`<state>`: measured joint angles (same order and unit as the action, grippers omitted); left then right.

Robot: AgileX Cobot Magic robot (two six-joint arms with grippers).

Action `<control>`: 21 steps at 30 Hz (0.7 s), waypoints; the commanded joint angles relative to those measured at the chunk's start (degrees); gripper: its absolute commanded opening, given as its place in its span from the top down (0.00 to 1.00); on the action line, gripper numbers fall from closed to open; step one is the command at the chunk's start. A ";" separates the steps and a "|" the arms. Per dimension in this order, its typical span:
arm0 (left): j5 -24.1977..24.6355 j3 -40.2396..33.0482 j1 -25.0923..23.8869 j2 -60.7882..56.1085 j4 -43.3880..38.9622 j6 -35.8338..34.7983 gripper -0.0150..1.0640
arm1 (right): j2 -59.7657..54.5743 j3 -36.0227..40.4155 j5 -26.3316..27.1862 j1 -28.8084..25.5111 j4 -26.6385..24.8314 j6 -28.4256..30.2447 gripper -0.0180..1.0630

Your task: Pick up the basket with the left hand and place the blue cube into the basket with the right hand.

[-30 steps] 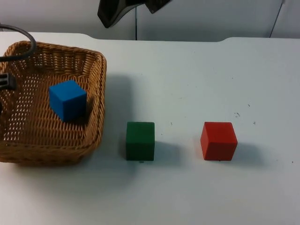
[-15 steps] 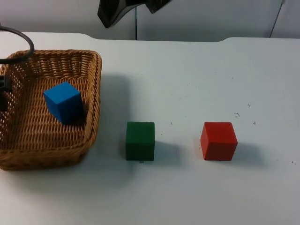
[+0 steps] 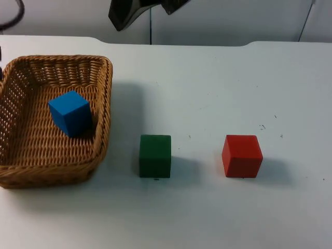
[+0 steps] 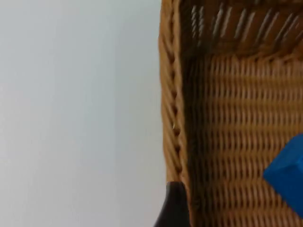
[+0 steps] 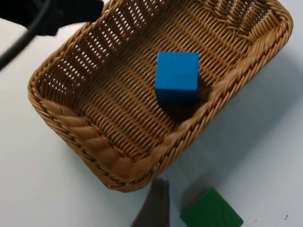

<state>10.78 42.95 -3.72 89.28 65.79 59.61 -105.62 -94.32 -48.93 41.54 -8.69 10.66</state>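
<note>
You are looking at the basket (image 3: 54, 171) sitting on the surface at nine o'clock, the blue cube (image 3: 70, 112) lying inside as the task wants, green cube (image 3: 155, 155) at its three o'clock, while I cannot tell either gripper's state.

We see tan-brown woven wicker basket (image 3: 57, 171), open lattice weave on walls, tight weave on floor. Blue cube (image 3: 70, 112) inside, plain, no pattern. Green cube (image 3: 155, 155) dark, plain. Red cube (image 3: 241, 155) plain. Surface (image 3: 218, 83) white, few tiny dark specks. Partition wall (image 3: 233, 21) grey.
</note>
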 commanded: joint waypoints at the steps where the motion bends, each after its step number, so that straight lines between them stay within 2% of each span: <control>1: 0.95 0.32 -0.07 -5.39 0.03 -0.22 0.37 | 0.50 -0.51 0.69 0.22 0.04 0.48 0.27; 12: 11.68 0.32 -0.07 -30.09 -2.91 -1.71 0.37 | 3.15 -0.51 0.97 0.22 0.18 1.96 0.27; 15: 16.23 0.32 -0.07 -37.45 -10.08 -7.57 0.37 | 6.33 1.70 2.58 0.22 -0.14 3.04 0.27; 16: 16.23 0.32 -0.07 -37.45 -10.08 -7.57 0.37 | 6.33 1.70 2.58 0.22 -0.14 3.04 0.27; 19: 21.80 0.32 -0.07 -43.68 -22.88 -19.10 0.37 | 12.91 11.59 11.38 1.40 0.48 3.28 0.27; 21: 24.99 0.32 -0.07 -46.28 -27.69 -23.97 0.37 | 16.93 19.13 17.03 2.15 0.48 3.28 0.27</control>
<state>31.60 43.16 -3.72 45.89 45.08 42.50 -93.12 -81.93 -38.22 42.63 -8.46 13.36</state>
